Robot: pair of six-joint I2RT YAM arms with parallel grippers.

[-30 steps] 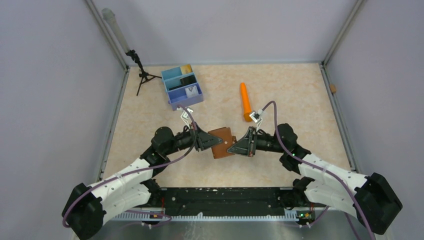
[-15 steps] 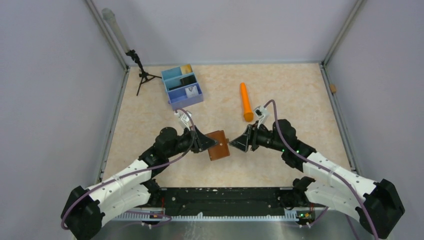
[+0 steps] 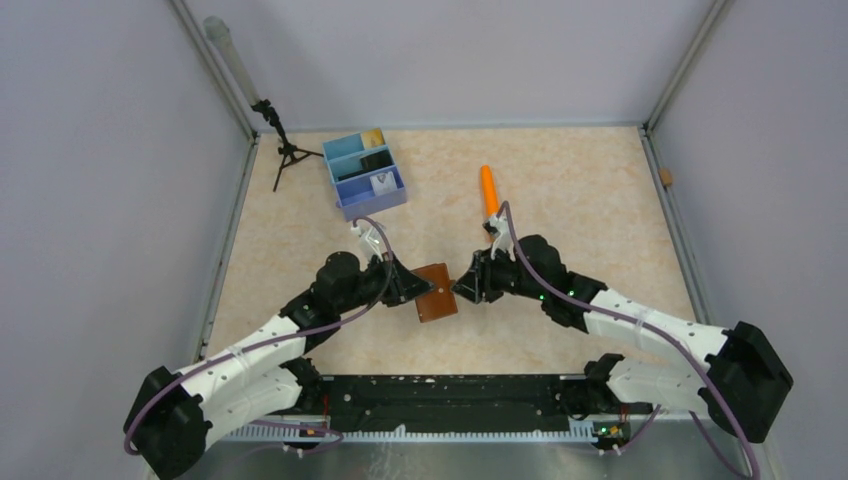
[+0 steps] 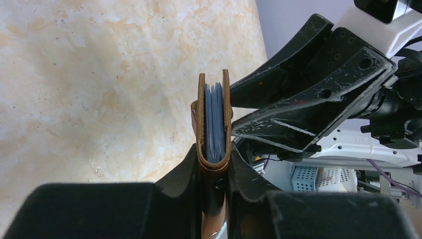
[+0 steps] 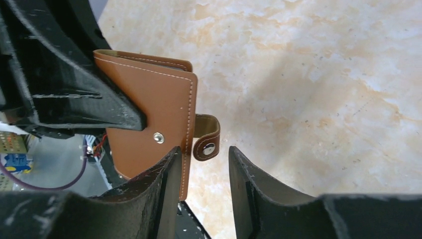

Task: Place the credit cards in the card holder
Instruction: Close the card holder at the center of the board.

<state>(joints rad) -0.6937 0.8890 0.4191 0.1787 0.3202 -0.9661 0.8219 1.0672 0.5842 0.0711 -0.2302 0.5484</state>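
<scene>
The brown leather card holder (image 3: 436,291) is held off the table by my left gripper (image 3: 413,287), which is shut on its folded spine. In the left wrist view the holder (image 4: 201,119) stands edge-on between the fingers, grey-blue cards (image 4: 214,119) showing inside. My right gripper (image 3: 465,287) is open at the holder's right edge. In the right wrist view the holder (image 5: 149,99) has its snap tab (image 5: 206,142) unfastened and curling free between my right gripper (image 5: 204,164) fingers. More credit cards lie in the blue tray (image 3: 340,190): a tan-gold one (image 3: 373,137), a black one (image 3: 375,160), a white one (image 3: 381,184).
An orange marker-like stick (image 3: 489,192) lies behind the right arm. A small black tripod (image 3: 285,152) stands at the back left beside the tray. Grey walls with metal rails close in the marble-patterned table (image 3: 580,190).
My right gripper let go of the holder, drew back to the right, then came in again at its tab edge. The left gripper carried the holder slightly left.
</scene>
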